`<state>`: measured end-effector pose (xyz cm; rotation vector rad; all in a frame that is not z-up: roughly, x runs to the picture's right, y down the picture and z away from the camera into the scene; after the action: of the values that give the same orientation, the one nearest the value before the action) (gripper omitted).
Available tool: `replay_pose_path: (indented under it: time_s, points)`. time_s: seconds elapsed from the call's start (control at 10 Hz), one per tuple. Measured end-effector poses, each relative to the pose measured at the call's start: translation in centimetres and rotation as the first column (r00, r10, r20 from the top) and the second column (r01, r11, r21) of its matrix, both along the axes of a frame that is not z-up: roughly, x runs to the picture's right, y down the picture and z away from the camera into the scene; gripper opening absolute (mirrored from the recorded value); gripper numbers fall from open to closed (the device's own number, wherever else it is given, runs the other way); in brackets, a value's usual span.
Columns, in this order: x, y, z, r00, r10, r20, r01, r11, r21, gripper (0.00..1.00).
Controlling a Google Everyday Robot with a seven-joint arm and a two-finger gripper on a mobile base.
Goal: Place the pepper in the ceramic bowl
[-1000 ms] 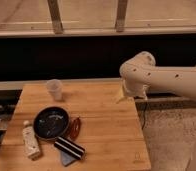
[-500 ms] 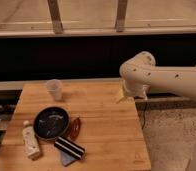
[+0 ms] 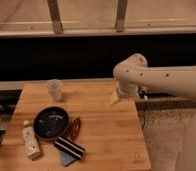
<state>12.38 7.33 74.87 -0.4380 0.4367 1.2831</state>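
The pepper (image 3: 74, 128), small, glossy and dark red-brown, lies on the wooden table (image 3: 106, 130) just right of the ceramic bowl (image 3: 50, 122). The bowl is round, shallow and dark with pale flecks inside, at the table's left. My gripper (image 3: 115, 98) hangs from the white arm (image 3: 156, 77) over the table's right rear part, well to the right of the pepper and bowl.
A small translucent plastic cup (image 3: 54, 89) stands at the back left. A pale bottle (image 3: 30, 140) lies at the front left. A black-and-white striped block (image 3: 69, 147) lies in front of the pepper. Beyond the table's right edge is speckled floor (image 3: 163, 130).
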Motion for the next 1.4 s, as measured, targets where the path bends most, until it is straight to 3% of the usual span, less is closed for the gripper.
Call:
replay_pose_path:
  time_s: [0.3, 0.6, 1.1, 1.4]
  points:
    - [-6.3, 1.8, 1.4, 0.995, -0.049, 0.082, 0.052, 0.9979, -0.039, 0.80]
    - [-11.4, 3.6, 2.4, 0.984, -0.080, 0.162, 0.088, 0.9952, -0.043, 0.80]
    - [-11.2, 3.7, 2.4, 0.984, -0.076, 0.159, 0.085, 0.9951, -0.051, 0.80]
    - [-12.9, 6.1, 4.3, 0.980, -0.066, 0.185, 0.093, 0.9854, -0.142, 0.80]
